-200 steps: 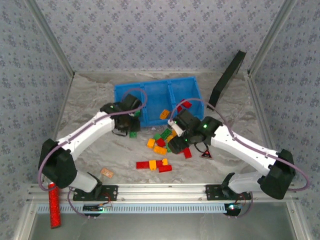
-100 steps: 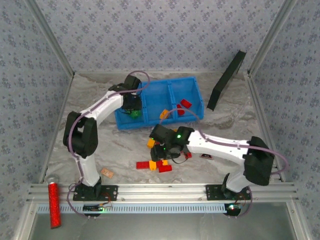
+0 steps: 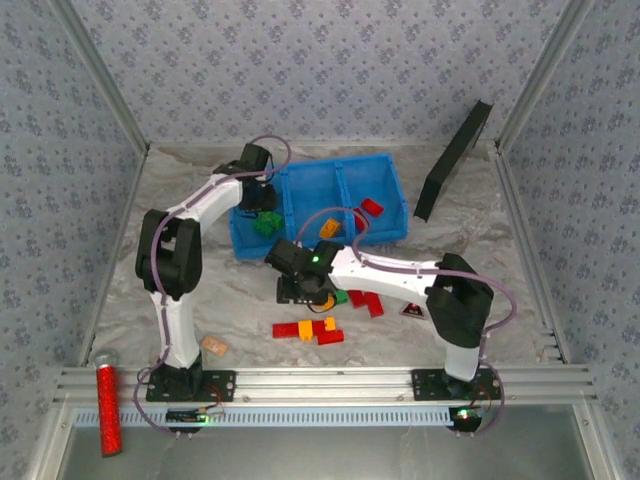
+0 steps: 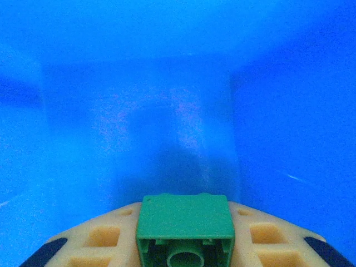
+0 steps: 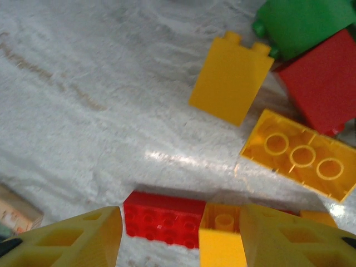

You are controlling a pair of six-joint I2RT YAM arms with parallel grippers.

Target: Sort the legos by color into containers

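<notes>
Right end effector [image 5: 181, 216] moved left, open above red lego [image 5: 164, 221], left end effector [image 4: 184, 251] gripping green lego [image 4: 185, 219]

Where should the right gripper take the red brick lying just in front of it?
Probably from above, across the two long sides of the red brick. It lies flat, studs up, with one end against a yellow brick, so an end-to-end pinch would likely catch both. The open right gripper would need to turn first.
</notes>
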